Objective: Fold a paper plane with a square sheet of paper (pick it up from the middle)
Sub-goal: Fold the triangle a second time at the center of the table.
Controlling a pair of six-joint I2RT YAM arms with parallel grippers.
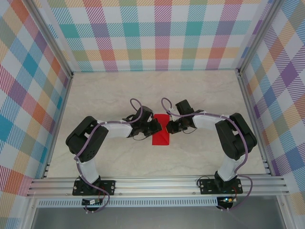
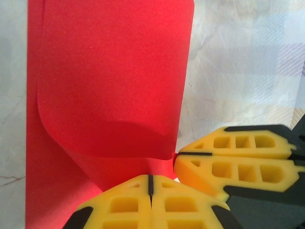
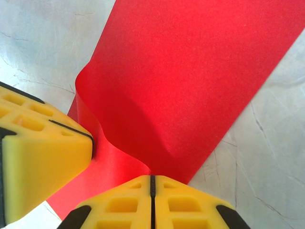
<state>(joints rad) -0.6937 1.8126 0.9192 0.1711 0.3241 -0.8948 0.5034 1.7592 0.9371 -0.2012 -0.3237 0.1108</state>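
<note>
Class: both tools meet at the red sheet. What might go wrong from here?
The square sheet of paper is looped over, not creased; pressing it unevenly may set a crooked fold. The left tool and right tool, both shut, nearly touch at the flap; they may collide or tear its edge.

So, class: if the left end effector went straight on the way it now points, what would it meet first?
Probably the square sheet of paper, curled over just ahead of the left end effector. The right end effector sits off to one side, though depth is unclear.
</note>
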